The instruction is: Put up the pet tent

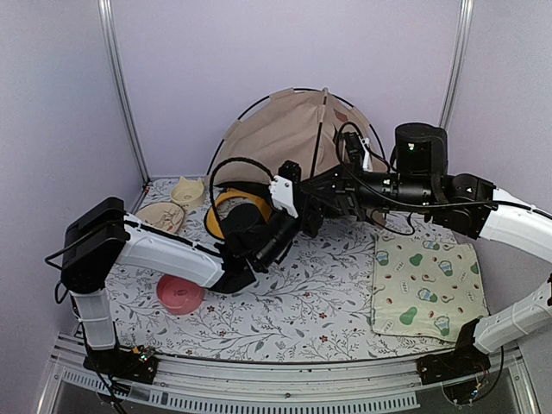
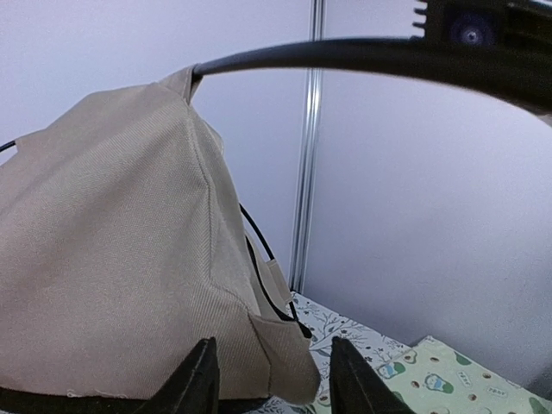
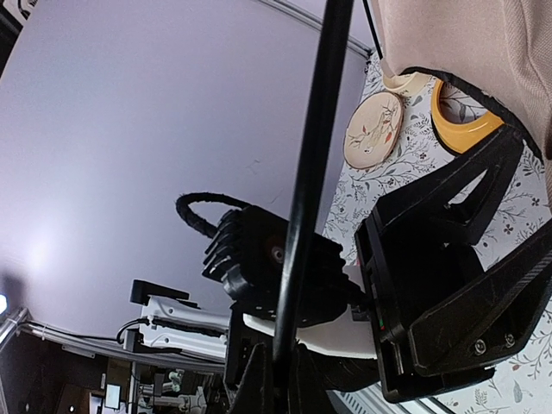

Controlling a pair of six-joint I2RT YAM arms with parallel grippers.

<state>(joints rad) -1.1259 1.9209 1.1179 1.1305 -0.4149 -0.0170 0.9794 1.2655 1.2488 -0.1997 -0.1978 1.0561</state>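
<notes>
Right wrist view, right gripper (image 3: 278, 384) clamped on pole (image 3: 312, 172) of pet tent (image 1: 285, 129), left gripper (image 2: 273, 349) jaws apart.

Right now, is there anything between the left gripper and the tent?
Nothing visible. The left gripper is open, and the tent fabric lies directly ahead of it. The right gripper is shut on a tent pole.

The left arm (image 1: 164, 252) and right arm (image 1: 513, 220) have white shells, black joints, pointed black fingers (image 2: 197, 384) and looping black cables (image 1: 226, 166).
</notes>
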